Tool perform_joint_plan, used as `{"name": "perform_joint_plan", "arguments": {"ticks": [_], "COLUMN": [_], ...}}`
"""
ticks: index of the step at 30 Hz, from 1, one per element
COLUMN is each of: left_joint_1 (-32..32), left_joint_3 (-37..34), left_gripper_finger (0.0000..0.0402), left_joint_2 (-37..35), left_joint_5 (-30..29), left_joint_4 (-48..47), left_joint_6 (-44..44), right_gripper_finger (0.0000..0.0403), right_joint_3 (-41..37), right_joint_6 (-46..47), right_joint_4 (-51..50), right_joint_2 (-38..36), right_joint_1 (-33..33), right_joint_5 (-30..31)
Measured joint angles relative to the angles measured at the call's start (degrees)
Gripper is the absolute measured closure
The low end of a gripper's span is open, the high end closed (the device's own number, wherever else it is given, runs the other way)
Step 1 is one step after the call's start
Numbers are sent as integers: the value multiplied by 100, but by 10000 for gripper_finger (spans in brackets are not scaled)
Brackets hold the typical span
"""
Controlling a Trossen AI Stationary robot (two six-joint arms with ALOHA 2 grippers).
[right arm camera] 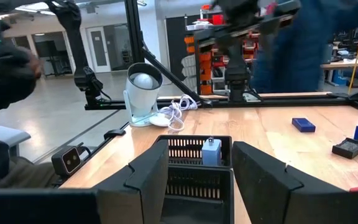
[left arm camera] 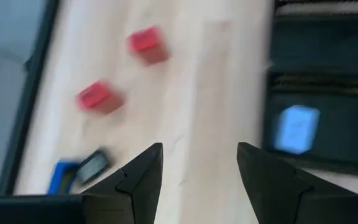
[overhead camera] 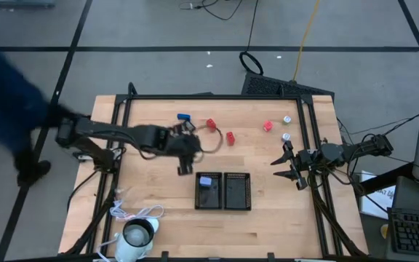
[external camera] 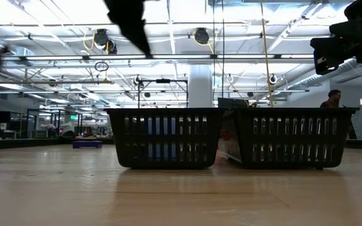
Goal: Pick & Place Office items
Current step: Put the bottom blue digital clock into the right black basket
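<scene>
A pale wooden table (overhead camera: 268,218) sits in a large workshop hall with ceiling lights and racks beyond it; a person in a dark blue sleeve (overhead camera: 6,94) stands at its left edge.

The left gripper (overhead camera: 183,163) hangs above the table's middle. Its two dark fingers (left arm camera: 143,174) stand apart with bare wood showing between them, so it holds nothing and touches nothing. Just beside it, toward the table's right, are the two black trays (overhead camera: 236,192), set side by side and touching. The tray nearer this gripper has a light blue block (overhead camera: 206,180) inside it. On the far side of the gripper lie two red blocks (overhead camera: 211,124), a dark blue block (overhead camera: 183,116) and a small dark piece (left arm camera: 92,165) just next to that blue one.

The right gripper (overhead camera: 285,164) hovers near the table's right edge, its fingers (right arm camera: 148,177) also spread and empty, pointing toward the trays. Just beyond it, toward the far edge, lie a third red block (overhead camera: 268,126) and two silvery round bits (overhead camera: 286,119). Across the table from it stands a white cup-like thing (overhead camera: 138,234) with a white cord (overhead camera: 126,214).
</scene>
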Motion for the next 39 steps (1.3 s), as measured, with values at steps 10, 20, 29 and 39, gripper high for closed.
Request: {"name": "perform_joint_plan", "arguments": {"ticks": [10, 20, 29, 39], "left_joint_1": [1231, 2238, 2737, 3259], "left_joint_3": [-2532, -3826, -3930, -3897], "left_gripper_finger": [192, 168, 62, 42], "left_joint_2": [-1756, -1747, -919, -147], "left_joint_5": [-247, 330, 179, 845], "left_joint_4": [1188, 1146, 1396, 1705], "left_joint_6": [-455, -1541, -440, 302], "right_gripper_finger": [234, 234, 234, 234], "right_joint_3": [0, 0, -1, -2], "right_joint_6": [1, 1, -1, 0], "right_joint_4": [0, 0, 1, 0], "right_joint_2": [1, -1, 0, -1], "right_joint_1": [-1, 1, 1, 0], "right_joint_5": [0, 0, 0, 0]}}
